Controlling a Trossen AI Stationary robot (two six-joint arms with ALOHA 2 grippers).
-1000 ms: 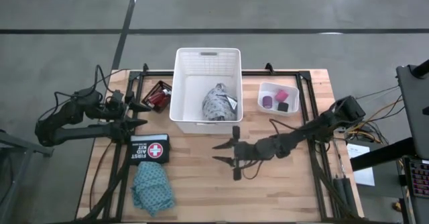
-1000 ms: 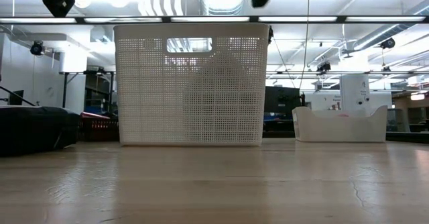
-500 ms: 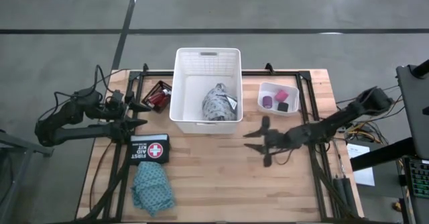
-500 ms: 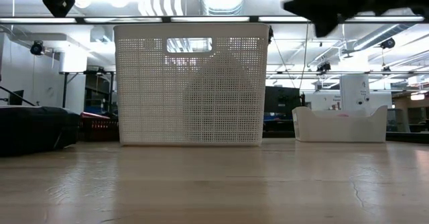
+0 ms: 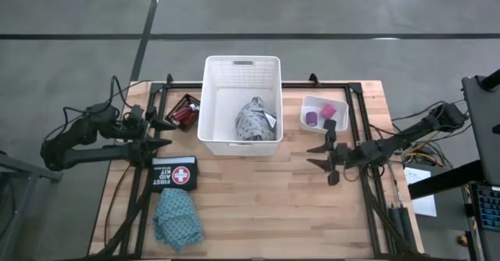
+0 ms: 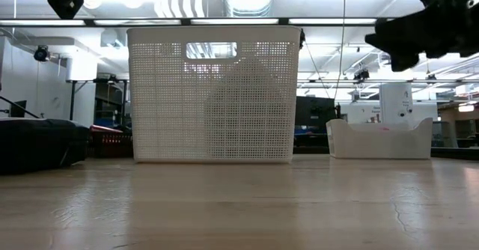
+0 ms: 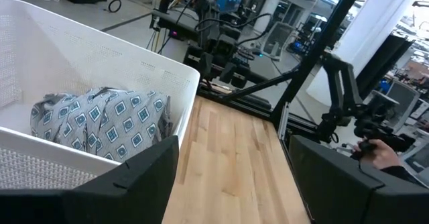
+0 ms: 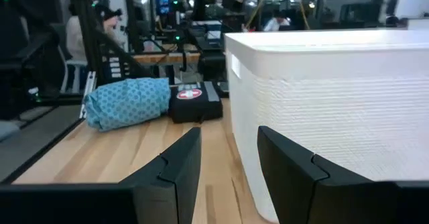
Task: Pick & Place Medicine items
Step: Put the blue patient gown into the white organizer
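Note:
Two red bottles [image 5: 183,111] lie in a dark tray left of the white basket [image 5: 211,97]. A grey patterned cloth [image 5: 254,120] rests inside the basket, and the same grey cloth [image 7: 100,120] shows in the left wrist view. Purple [image 5: 312,119], pink [image 5: 328,110] and black [image 5: 330,124] rolls sit in a small white tray [image 5: 306,105]. The teal cloth [image 5: 177,218] lies near the table's near-left corner. My left gripper [image 5: 170,134] hovers open beside the bottles. My right gripper [image 5: 311,157] hangs open above the table, near side of the small tray.
A black first aid kit pouch [image 5: 173,171] lies between the teal cloth and my left gripper. Black frame rails [image 5: 361,128] run along the table's left and right sides. Bare wood [image 5: 258,206] spreads across the table's near middle. A monitor stand [image 5: 484,120] is beyond the right edge.
My right gripper has drawn back from the table's middle toward its right edge and slightly toward the far edge, staying open and holding nothing. The left arm has kept still, and no item has moved.

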